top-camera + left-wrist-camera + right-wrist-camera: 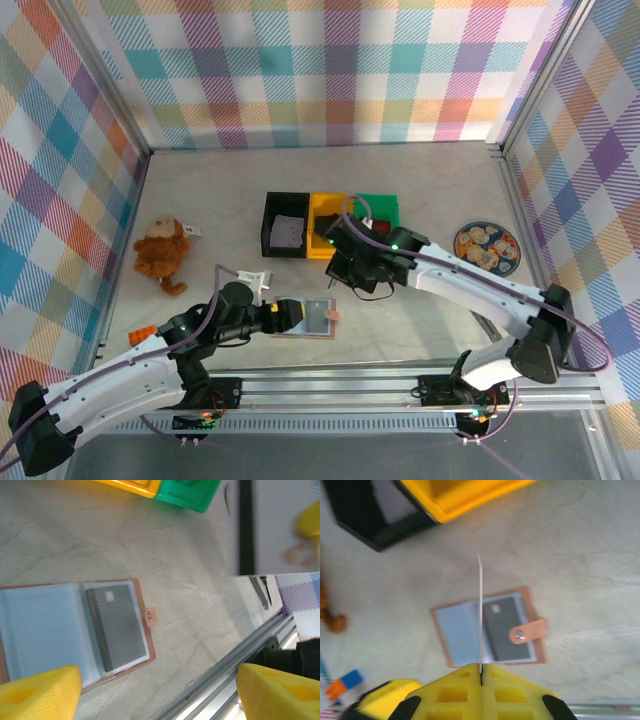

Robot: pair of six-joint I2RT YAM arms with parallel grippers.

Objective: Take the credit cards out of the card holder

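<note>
While the card holder (318, 318) lay open and flat on the tabletop (430, 180) near its front edge, its pale blue inside faced up and its snap strap (527, 631) stuck out to one side. A dark card (117, 627) sat in the clear pocket on the strap side. The left gripper (159, 676) hovered low over the holder with its jaws wide apart and nothing between them; in the wrist view one yellow finger (40, 692) overlapped the holder's near corner, the other was well off to the side over the metal rail (225, 655). The right gripper (481, 672) hung above the holder with its jaws pressed together on a thin white card (480, 610), seen edge-on and standing upright between them, clear of the holder below. Behind, a black bin (285, 225), a yellow bin (328, 212) and a green bin (382, 208) stood in a row. A stuffed monkey (160, 252) lay to the left and a plate (487, 245) to the right.
</note>
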